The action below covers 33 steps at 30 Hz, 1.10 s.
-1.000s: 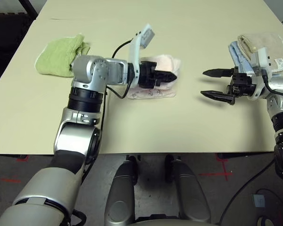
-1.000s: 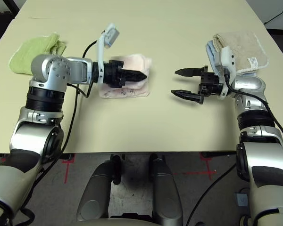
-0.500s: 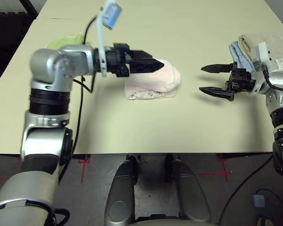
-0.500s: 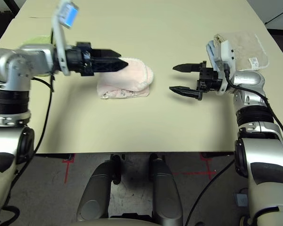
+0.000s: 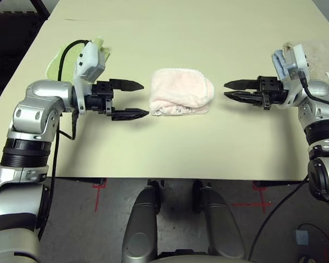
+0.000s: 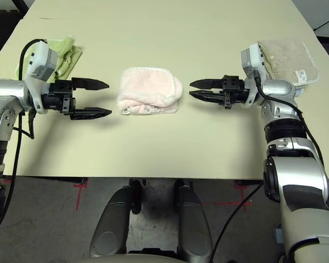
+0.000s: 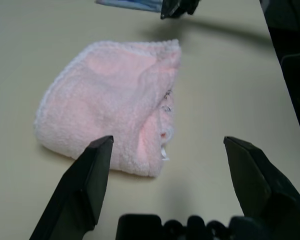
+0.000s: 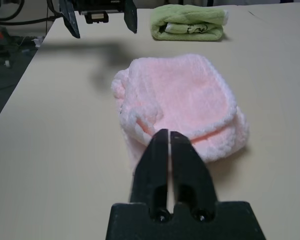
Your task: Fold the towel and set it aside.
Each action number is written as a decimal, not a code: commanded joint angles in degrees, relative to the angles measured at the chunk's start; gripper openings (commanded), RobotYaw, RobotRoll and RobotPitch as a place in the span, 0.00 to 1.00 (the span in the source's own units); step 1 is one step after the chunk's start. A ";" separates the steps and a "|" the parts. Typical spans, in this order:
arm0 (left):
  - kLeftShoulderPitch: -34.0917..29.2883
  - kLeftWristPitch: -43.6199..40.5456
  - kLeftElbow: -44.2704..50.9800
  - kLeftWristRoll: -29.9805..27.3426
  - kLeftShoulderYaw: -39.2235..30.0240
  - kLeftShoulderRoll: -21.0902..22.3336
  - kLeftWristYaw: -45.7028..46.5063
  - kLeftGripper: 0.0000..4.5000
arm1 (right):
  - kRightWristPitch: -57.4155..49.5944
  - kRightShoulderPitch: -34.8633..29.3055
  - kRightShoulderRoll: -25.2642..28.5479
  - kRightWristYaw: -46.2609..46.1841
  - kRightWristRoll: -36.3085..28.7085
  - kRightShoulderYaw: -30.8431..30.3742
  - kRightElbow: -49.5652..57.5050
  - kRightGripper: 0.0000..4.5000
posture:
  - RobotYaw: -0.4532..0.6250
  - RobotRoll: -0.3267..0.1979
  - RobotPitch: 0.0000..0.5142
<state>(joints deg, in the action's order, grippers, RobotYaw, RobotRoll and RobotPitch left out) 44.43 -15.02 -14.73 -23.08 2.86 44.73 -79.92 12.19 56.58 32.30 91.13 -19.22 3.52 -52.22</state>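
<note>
At the far left of the table (image 5: 170,142) a light green towel (image 6: 63,52) lies rolled up, partly behind my left wrist. My left gripper (image 5: 132,99) points level toward the middle, its two black fingers spread wide with nothing between them; the tips stop just short of the pink cloth without touching it.

In the middle lies the towel (image 5: 181,98), pale pink, folded into a soft rounded bundle with the white scalloped trim running along its far edge and the loose layered edges facing the near side. From my left wrist I see it (image 7: 110,105) lying flat on the bare tabletop beyond my open fingertips (image 7: 97,160).

To the right of it my right gripper (image 5: 236,91) also points level toward the middle, fingers pressed together on nothing. Its tips sit near the towel's right end, a small gap apart from it. From my right wrist the closed fingers (image 8: 160,160) line up with the bundle.

Behind my right wrist, at the far right, a beige towel (image 6: 288,55) lies on a blue one (image 5: 279,60)
</note>
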 commanded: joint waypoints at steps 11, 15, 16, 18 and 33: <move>2.84 15.24 -12.19 2.49 -0.83 -5.21 -5.31 0.77 | -3.08 -1.93 -1.96 0.35 -0.45 0.23 4.57 0.00 | 0.39 0.62 0.53; 2.58 21.14 -15.09 4.41 -0.49 -5.97 -5.88 0.44 | -4.52 -2.62 -2.69 0.07 -1.04 0.20 7.02 0.00 | 0.40 0.62 0.52; 2.14 21.66 -15.20 4.33 -0.56 -6.09 -6.30 0.36 | -4.96 -2.60 -3.01 0.28 -1.21 0.09 7.48 0.00 | 0.40 0.62 0.52; 1.58 21.39 -14.95 3.86 -0.81 -6.28 -6.50 0.19 | -5.64 -2.58 -3.51 0.52 -1.39 -0.07 8.30 0.00 | 0.40 0.62 0.52; 11.74 21.74 -26.95 9.17 1.16 -17.88 2.29 0.01 | -4.16 2.56 -14.06 -6.88 4.32 -4.24 0.17 0.00 | 0.43 0.62 0.51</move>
<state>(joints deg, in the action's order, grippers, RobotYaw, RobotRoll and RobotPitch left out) 55.51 5.68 -39.60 -15.43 3.11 27.49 -78.09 6.85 58.85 18.06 84.81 -16.40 0.02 -50.22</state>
